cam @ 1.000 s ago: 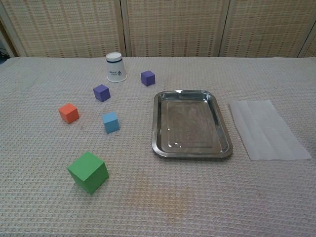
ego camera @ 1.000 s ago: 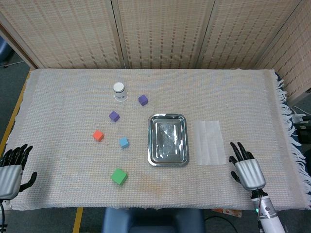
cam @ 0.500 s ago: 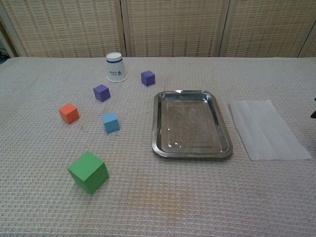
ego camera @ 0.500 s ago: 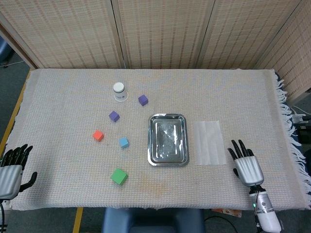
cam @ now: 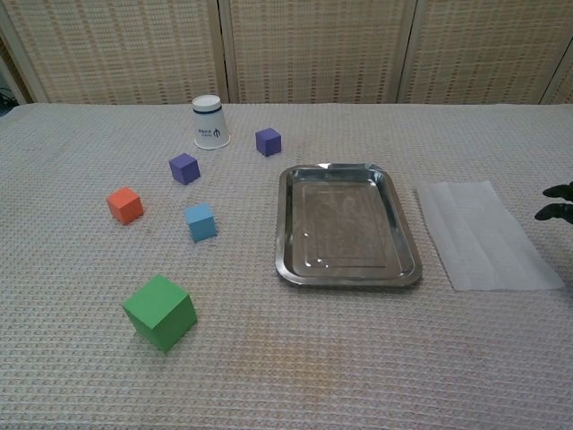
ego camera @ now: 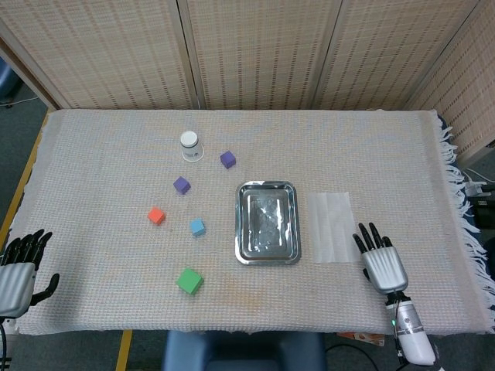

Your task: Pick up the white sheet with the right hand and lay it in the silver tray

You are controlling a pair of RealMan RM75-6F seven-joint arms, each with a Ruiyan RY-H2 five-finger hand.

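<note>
right hand (ego camera: 383,263): empty, fingers spread, just off the sheet's near right corner
left hand (ego camera: 17,270): empty, fingers apart, at tbl's near left edge
white sheet (ego camera: 333,226): flat on woven cloth (ego camera: 108,139), just right of the tray, not touching it
silver tray (ego camera: 267,254): mid-tbl, nothing in it
green cube (ego camera: 189,280): left of tray, near edge

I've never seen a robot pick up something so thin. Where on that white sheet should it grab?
Probably the right edge of the white sheet, nearest the right robot hand. It lies flat on the cloth beside the silver tray, so fingers likely must lift an edge or corner first.
</note>
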